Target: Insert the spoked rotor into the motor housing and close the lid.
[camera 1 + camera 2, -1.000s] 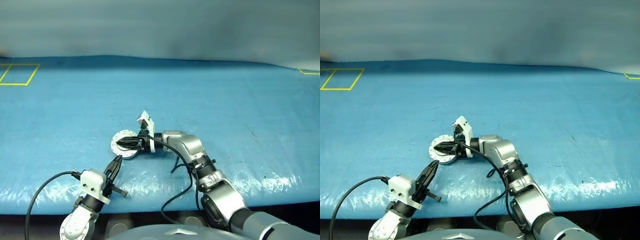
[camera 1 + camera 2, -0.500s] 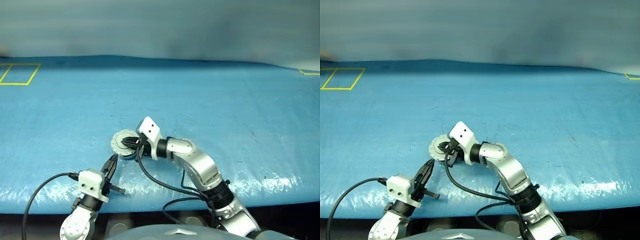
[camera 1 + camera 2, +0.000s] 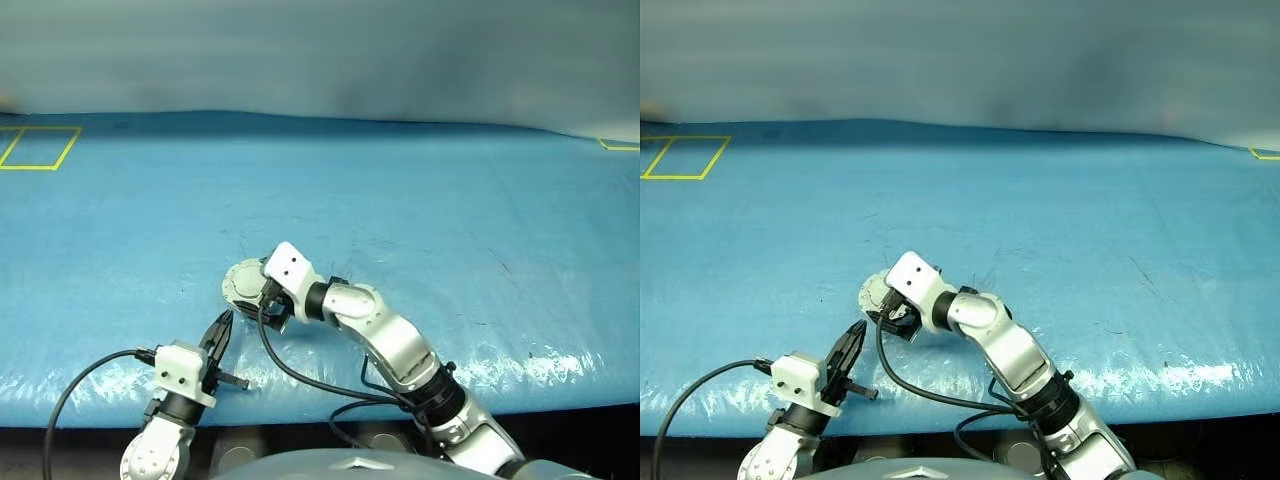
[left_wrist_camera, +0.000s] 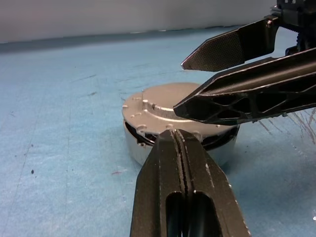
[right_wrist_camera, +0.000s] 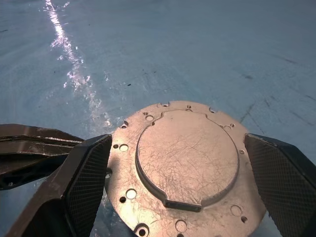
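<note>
A: Where does the lid (image 5: 185, 163) lie, and which tool is nearer?

B: The lid sits flat on the motor housing (image 4: 143, 148), on the blue table cover (image 3: 450, 200) near its front edge. It lies directly between the fingers of the right gripper (image 5: 185, 197), whose jaws are spread wide, one to each side of the rim, with a gap on both sides; nothing is pinched. The left gripper (image 4: 181, 143) is just beside the housing's wall, fingers pressed together, pointing level at it and empty.

A: Does the disc have a long axis?

B: None; it is round, so any approach across its diameter serves equally. The right gripper appears better placed for any further pressing.

A: How does the lid look?

B: Silvery, scratched, with a raised central plate and a ring of small holes. A dark slit under its rim suggests, as a judgement, that it is not fully seated.
</note>
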Motion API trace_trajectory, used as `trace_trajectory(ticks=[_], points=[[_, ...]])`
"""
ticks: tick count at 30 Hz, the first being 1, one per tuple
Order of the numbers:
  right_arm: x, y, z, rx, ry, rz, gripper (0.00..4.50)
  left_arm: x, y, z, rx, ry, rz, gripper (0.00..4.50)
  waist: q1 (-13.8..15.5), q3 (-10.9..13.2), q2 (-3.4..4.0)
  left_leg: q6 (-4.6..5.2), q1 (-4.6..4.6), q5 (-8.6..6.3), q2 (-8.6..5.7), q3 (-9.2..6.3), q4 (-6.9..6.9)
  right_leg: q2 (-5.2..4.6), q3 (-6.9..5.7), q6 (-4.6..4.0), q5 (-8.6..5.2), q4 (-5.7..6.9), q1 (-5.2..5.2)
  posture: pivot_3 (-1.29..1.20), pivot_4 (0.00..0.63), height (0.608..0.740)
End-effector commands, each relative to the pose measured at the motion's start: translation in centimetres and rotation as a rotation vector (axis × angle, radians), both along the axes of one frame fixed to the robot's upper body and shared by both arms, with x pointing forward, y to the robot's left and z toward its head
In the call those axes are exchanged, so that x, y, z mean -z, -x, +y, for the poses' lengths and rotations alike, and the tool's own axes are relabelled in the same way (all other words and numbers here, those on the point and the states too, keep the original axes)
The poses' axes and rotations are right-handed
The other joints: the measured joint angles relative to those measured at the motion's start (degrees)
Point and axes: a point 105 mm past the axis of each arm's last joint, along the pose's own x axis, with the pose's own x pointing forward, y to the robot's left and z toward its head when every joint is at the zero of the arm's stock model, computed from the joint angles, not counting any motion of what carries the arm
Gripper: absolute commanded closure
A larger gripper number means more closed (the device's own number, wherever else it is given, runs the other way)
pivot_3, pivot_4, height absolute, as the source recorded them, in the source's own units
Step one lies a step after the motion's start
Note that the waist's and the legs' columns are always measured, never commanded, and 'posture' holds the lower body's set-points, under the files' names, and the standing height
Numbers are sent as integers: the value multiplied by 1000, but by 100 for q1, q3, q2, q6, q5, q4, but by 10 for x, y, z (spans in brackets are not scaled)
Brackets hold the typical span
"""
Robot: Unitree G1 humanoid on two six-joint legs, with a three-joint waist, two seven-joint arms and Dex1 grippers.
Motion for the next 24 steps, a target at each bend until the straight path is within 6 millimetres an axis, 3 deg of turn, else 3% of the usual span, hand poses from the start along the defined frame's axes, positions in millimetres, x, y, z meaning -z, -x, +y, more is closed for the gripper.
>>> trace_trajectory(ticks=[1,8,14,24], points=[[-8,-3,9,5,-38,-41,14,-8,1,-2,-3,5,-39,4500,-1,0,0,0,0,0,0,0,0,0,0,0,0,0,-1,0,150,740],[9,-10,9,36,-25,-5,14,-10,1,-3,-3,4,-43,4500,-5,-1,-1,0,4,0,0,0,-1,0,0,0,0,0,0,0,150,740],[18,-8,9,30,1,-13,1468,-12,1,0,-11,-4,-43,4500,-7,-3,-4,0,14,0,1,0,0,0,0,-1,0,1,4,0,150,740],[17,-7,14,14,55,-85,1465,-13,1,1,-10,-4,-39,4500,-19,-5,-6,0,17,0,1,0,1,1,0,-1,0,2,5,0,150,740]])
